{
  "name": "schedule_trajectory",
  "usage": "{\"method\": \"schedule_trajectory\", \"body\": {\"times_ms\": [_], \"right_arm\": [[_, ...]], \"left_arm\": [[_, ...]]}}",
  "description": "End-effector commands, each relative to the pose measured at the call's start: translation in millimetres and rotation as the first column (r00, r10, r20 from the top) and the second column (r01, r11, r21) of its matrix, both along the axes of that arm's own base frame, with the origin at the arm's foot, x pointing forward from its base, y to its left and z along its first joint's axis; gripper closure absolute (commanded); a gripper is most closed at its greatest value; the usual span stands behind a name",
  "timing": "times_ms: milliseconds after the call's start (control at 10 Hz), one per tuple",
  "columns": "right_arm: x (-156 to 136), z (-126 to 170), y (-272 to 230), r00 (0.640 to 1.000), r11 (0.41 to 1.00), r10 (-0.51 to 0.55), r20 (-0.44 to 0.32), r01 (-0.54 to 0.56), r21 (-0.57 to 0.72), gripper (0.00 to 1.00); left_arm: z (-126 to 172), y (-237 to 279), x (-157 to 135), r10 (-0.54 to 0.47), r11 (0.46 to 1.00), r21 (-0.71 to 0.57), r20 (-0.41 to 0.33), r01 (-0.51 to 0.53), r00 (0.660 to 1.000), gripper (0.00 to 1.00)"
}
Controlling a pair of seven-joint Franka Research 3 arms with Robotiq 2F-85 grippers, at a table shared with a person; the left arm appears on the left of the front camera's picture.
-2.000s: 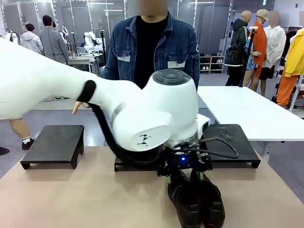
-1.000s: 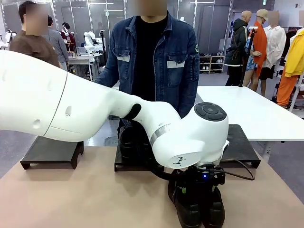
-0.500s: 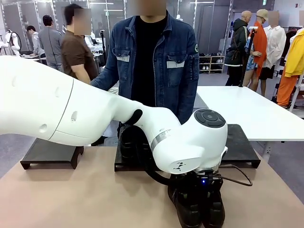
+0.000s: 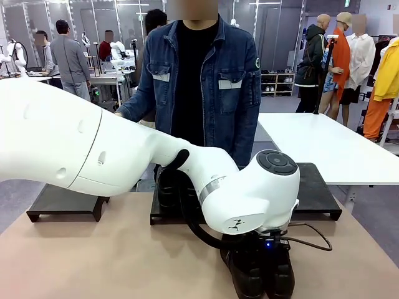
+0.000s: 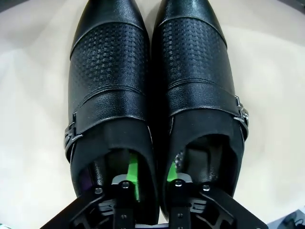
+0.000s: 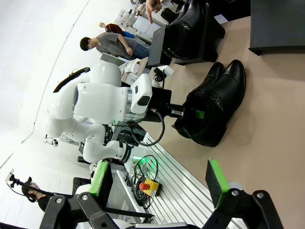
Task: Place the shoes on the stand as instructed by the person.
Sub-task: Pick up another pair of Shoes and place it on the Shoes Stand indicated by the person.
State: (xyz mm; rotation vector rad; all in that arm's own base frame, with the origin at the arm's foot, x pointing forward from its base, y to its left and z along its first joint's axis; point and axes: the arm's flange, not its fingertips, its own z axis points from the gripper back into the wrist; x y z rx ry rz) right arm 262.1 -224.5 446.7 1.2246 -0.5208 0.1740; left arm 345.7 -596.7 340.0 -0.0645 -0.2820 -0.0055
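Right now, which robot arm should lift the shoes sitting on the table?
Left, probably. The left gripper has a finger inside each of the shoes, squeezing their inner sides together. The right gripper hangs open, far from them.

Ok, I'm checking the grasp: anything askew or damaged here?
Nothing stands out. The pair of shoes stands upright, side by side on the table; the left gripper has one finger inside each, pinching their inner walls.
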Motion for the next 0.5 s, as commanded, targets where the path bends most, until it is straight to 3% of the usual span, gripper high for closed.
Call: {"method": "schedule_trajectory", "body": {"times_ms": [0,400], "right_arm": [[-1.6,1.0,-1.2,1.000,1.000,0.006,0.018,-0.006,0.004,0.00],[-1.6,1.0,-1.2,1.000,1.000,0.006,0.018,-0.006,0.004,0.00]], "left_arm": [[-0.8,4.6,-7.9,0.032,0.999,-0.011,0.004,-0.032,0.999,1.00],[8.5,-2.0,-10.4,0.040,0.999,0.003,0.016,-0.040,0.999,1.00]]}}
